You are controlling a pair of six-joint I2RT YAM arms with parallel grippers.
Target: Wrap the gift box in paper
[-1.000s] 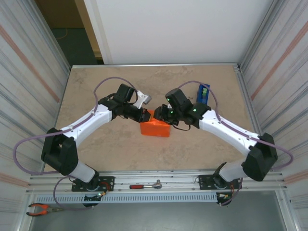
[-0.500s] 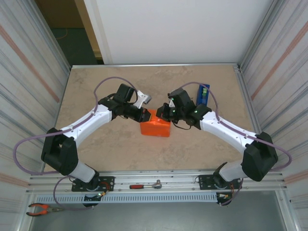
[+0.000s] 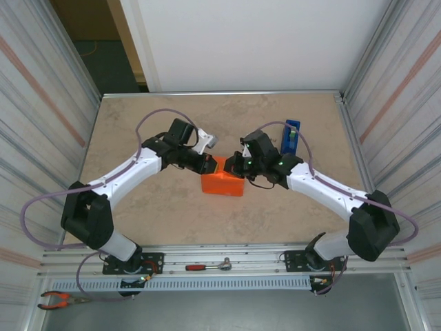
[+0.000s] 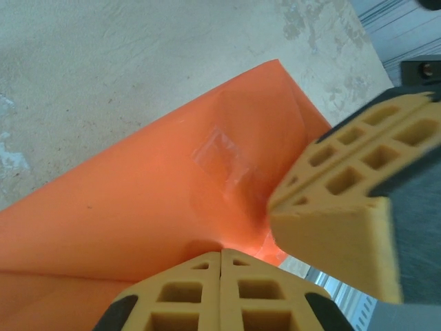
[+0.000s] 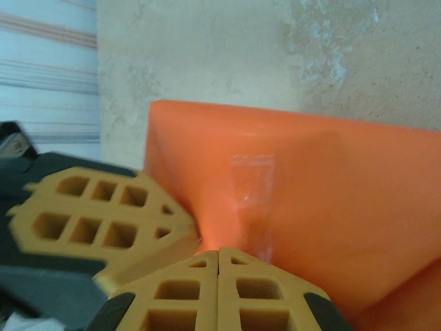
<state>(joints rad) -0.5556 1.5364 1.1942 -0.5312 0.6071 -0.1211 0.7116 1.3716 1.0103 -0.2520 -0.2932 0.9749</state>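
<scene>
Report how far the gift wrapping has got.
Done: paper covers the gift box, clear tape on a fold. In hand: left gripper and right gripper, both shut, press its far end. Left: sealing that end, if loose; I cannot tell.

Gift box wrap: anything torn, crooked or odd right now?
No tear shows. The clear tape on the paper is wrinkled over a slightly puckered fold on the gift box; nothing else stands out.

smooth, faintly glossy orange paper (image 4: 138,207) — clear shiny tape patch (image 4: 220,150) — matt mottled table (image 4: 103,62)
</scene>
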